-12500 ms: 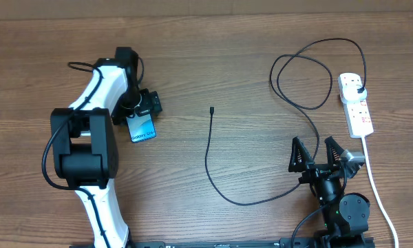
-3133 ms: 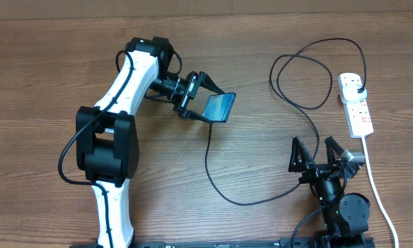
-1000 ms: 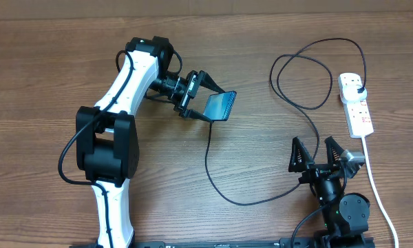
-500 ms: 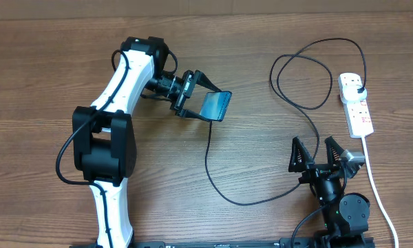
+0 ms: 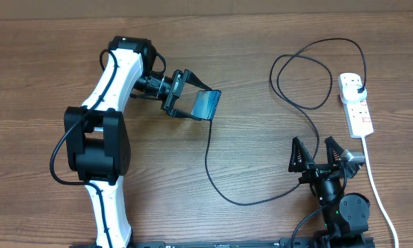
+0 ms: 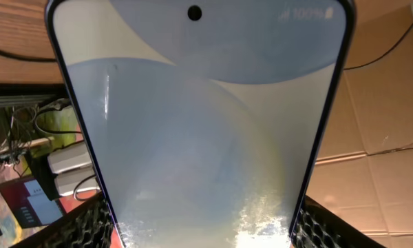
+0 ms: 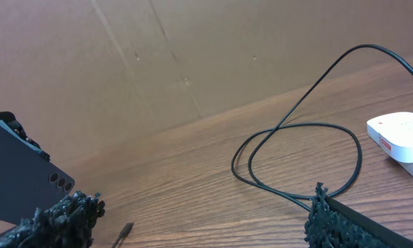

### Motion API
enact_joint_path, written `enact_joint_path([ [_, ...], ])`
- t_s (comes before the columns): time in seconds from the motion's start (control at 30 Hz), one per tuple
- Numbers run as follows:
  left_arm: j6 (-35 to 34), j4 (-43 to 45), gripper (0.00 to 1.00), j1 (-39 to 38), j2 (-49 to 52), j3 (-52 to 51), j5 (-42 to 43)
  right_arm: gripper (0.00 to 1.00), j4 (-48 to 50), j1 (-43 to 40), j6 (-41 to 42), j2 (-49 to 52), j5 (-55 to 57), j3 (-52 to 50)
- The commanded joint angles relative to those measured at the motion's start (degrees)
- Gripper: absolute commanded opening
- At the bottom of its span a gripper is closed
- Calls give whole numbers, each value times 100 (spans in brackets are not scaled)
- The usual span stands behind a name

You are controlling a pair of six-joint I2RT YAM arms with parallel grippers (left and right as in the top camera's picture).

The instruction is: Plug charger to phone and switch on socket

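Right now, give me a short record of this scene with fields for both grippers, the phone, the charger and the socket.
left gripper: shut on the phone, held tilted above the table
right gripper: open, empty
phone: screen lit, nothing plugged in
charger: plug in the socket; connector tip lies loose on the table
socket: on the right; switch position cannot be told

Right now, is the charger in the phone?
Out. The charger tip lies on the table, apart from the phone held in the left gripper.
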Motion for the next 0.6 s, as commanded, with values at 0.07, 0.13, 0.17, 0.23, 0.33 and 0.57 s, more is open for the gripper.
enact_joint_path([
  [0.07,192,-31,61,7,-46,166,-81,100,37,-15,-44,-13,9,-61],
  [0.13,155,-7,62,7,-46,168,-479,100,37,-15,-44,-13,9,-61],
  [0.17,144,9,62,7,-46,166,-629,100,37,-15,-44,-13,9,-61],
  [0.23,50,37,63,7,-46,168,-984,100,37,-15,-44,-13,9,-61],
  [0.33,-160,66,63,0,-46,168,-1488,100,37,-15,-44,-13,9,-61],
  [0.57,-560,205,63,-87,-46,166,-2802,100,37,-15,-44,-13,9,-61],
])
